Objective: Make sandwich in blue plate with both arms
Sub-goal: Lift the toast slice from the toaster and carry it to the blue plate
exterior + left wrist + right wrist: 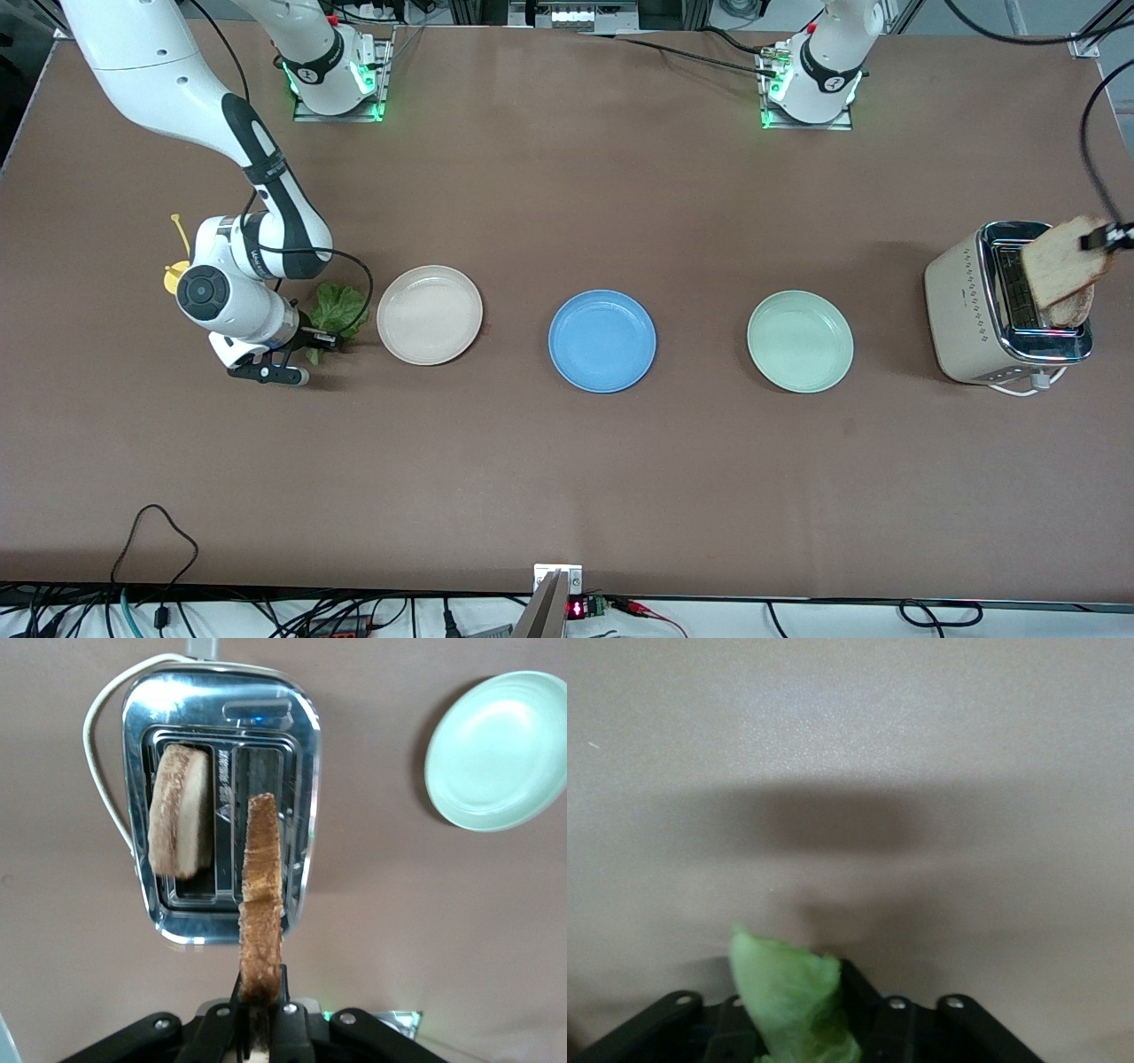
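The blue plate [602,341] sits bare at the table's middle. My left gripper [1107,237] is shut on a toasted bread slice [1059,257] and holds it on edge above the toaster [966,306]. In the left wrist view the gripper [261,988] grips the slice [261,868] by its end, over the toaster's empty slot. A second slice [180,811] stands in the other slot. My right gripper [321,335] is closing on the green lettuce leaf [337,306], low over the table beside the cream plate. The right wrist view shows the leaf [780,983] between the fingers.
A cream-white plate [430,315] lies toward the right arm's end, a mint-green plate [800,341] toward the left arm's end, also in the left wrist view [500,749]. The toaster's white cord [102,771] loops beside it. A yellow object [175,270] is partly hidden by the right arm.
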Motion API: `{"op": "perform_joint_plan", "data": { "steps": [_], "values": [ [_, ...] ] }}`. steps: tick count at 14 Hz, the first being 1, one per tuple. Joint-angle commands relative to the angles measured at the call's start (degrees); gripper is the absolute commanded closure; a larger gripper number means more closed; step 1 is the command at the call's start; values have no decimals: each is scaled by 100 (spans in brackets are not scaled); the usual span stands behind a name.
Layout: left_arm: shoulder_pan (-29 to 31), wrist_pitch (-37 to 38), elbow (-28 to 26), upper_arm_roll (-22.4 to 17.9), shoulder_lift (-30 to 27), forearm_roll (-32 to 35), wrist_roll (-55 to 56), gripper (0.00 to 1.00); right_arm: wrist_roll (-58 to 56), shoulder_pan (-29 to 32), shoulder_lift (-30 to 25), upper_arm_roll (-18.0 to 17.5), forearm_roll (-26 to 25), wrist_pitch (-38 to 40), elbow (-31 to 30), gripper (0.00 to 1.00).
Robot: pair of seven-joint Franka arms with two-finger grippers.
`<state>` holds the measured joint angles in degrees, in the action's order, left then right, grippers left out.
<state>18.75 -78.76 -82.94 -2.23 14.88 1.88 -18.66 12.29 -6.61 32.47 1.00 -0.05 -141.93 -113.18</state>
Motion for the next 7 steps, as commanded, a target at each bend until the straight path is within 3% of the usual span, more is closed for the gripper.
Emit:
{"op": "perform_joint_plan", "data": {
  "steps": [1,4,7],
  "values": [
    [-12,737,498,424,103,-266,-121,99,-68,2,40,-12,40,-10,67,100],
    [-38,915,349,960,164,-924,11,99,-77,2,-82,-12,40,305,190,100],
    [-91,609,182,1461,629,-1908,887,99,-60,2,-232,-21,49,1112,602,100]
  ]
}}
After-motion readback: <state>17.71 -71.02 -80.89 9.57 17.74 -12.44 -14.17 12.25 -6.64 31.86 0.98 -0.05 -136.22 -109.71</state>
